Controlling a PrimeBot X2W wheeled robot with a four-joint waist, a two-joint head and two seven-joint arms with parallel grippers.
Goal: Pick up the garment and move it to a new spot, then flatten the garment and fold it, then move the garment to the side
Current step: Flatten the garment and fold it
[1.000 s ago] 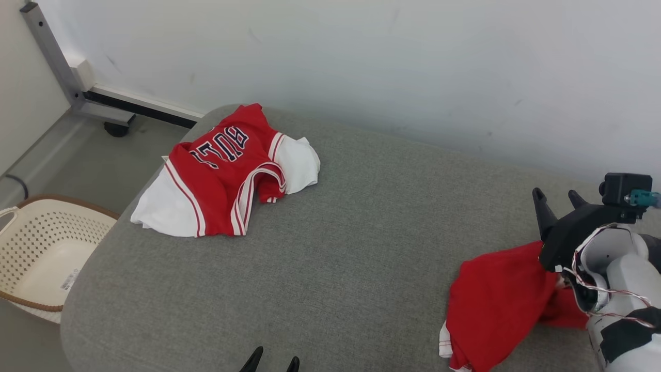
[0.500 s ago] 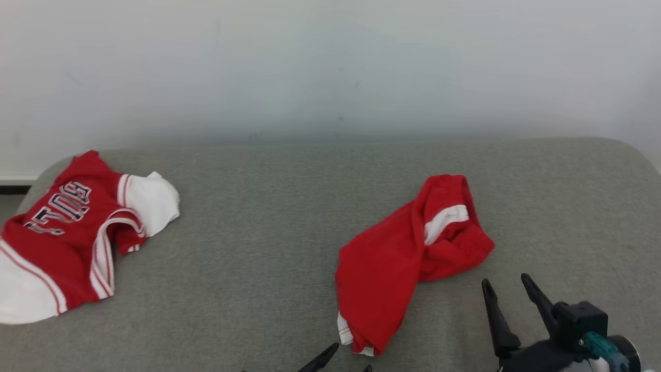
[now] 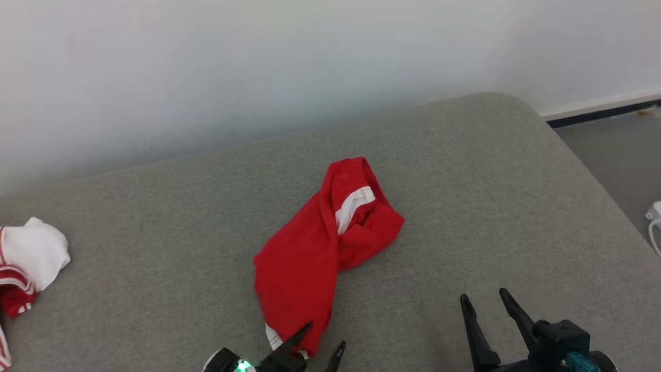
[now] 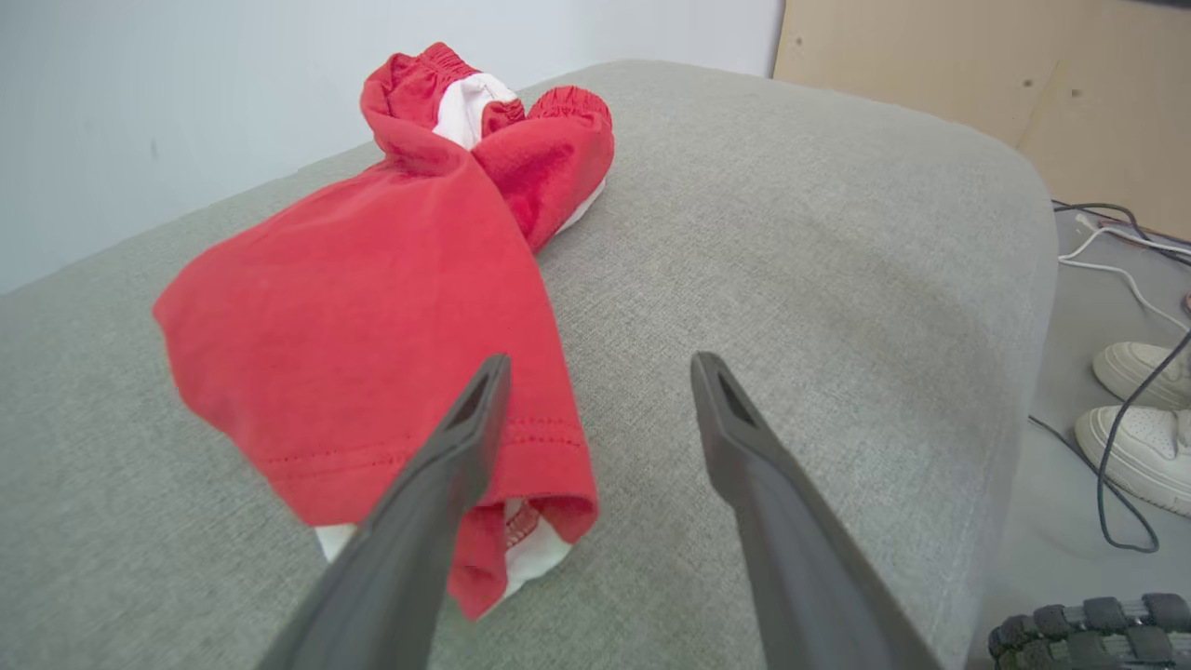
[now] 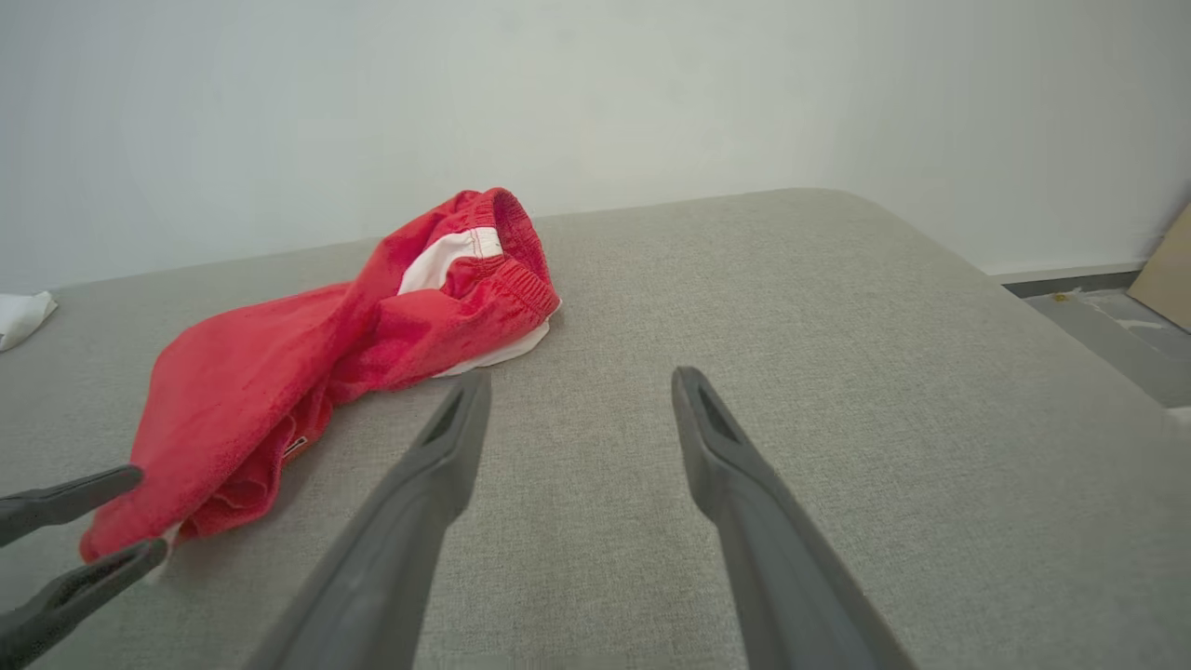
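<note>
Nearest, both the left pincer (image 3: 326, 335) and right pincer (image 3: 483, 294) gape empty. From the grey cushion's (image 3: 465, 181) near edge the red garment (image 3: 304, 253) stretches away, hem nearest, waistband farthest. The left wrist view adds white shoes (image 4: 1140, 409) beyond.

Red-and-white jersey (image 3: 23, 263) got chopped off by the head view's left edge, just a corner in frame. The red garment (image 3: 310, 248) had its near hem partly tucked behind the left gripper (image 3: 326, 333), which was clipped at the bottom too. Some white thing (image 3: 655, 222) at the right edge, couldn't tell what.
</note>
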